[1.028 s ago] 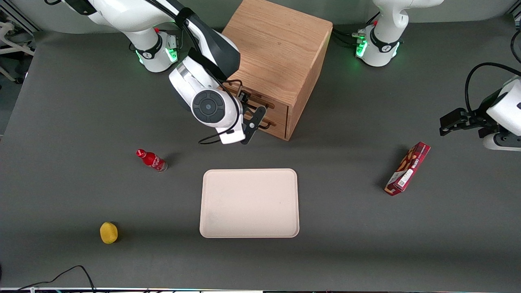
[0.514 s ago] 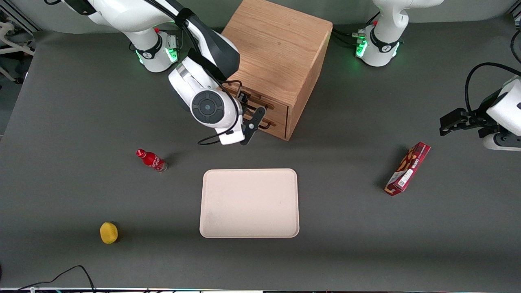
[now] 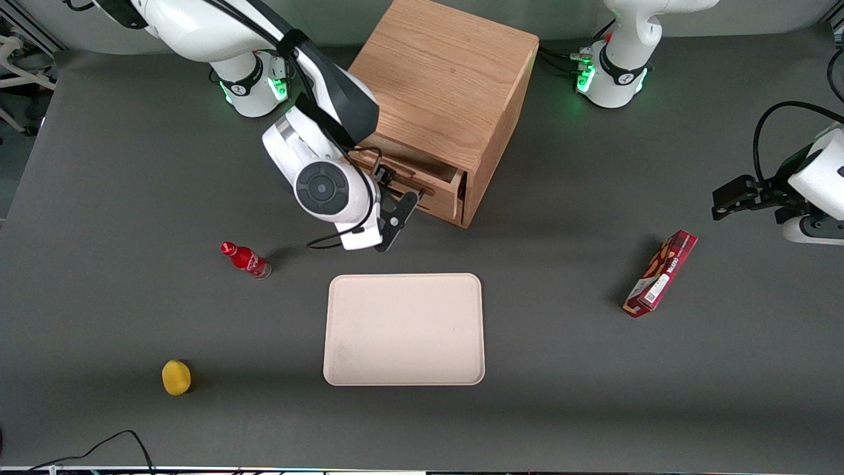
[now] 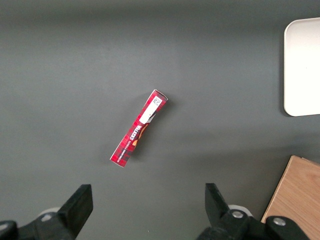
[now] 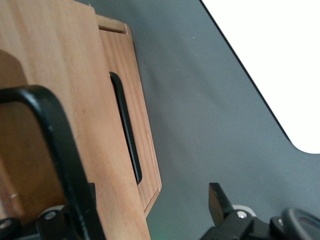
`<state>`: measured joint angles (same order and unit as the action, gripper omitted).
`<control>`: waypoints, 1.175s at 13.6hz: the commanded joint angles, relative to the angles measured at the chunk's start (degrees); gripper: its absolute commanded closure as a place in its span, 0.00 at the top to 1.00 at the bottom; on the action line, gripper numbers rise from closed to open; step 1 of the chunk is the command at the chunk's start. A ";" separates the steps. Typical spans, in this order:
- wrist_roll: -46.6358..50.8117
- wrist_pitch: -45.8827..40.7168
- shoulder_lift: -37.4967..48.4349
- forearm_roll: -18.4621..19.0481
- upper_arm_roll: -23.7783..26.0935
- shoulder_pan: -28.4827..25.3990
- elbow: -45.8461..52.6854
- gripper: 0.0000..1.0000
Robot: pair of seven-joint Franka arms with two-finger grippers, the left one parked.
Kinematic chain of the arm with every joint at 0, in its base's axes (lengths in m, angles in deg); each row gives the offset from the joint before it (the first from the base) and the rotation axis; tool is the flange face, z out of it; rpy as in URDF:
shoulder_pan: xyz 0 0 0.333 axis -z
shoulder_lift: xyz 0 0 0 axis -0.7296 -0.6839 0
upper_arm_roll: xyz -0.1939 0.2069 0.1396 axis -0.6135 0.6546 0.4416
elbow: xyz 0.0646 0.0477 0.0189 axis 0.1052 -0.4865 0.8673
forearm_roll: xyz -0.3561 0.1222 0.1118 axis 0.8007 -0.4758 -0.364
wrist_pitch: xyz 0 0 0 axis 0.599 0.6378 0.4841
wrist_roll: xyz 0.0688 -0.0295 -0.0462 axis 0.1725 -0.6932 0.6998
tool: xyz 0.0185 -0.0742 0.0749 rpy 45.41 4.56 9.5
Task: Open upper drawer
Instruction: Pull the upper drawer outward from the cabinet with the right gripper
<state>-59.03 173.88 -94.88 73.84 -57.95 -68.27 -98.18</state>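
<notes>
Oak upper drawer [image 3: 432, 177] stands partway out of the cabinet [image 3: 448, 79]. The gripper [image 3: 394, 198] sits at its black handle [image 5: 55, 150], fingers spread apart.

The light oak upper drawer front [image 5: 55, 100] fills much of the frame, its thin black metal bar handle [image 5: 60, 145] close to the camera. The matching lower drawer [image 5: 132, 125] shows a black bar handle. The black gripper [image 5: 150, 215] sits near grey tabletop [image 5: 200, 115] and a cream tray [image 5: 280, 60].
</notes>
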 commanded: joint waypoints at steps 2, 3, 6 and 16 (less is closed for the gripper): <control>-1.95 -0.13 -1.96 1.83 0.28 1.11 2.84 1.00; -2.74 -0.13 -1.96 1.83 0.28 1.37 2.93 1.00; -3.37 -0.13 -2.22 2.10 0.19 1.81 3.72 1.00; -6.44 -0.21 -2.75 3.68 -0.34 3.92 6.36 1.00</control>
<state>-63.38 174.19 -96.18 76.77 -58.28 -64.63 -94.31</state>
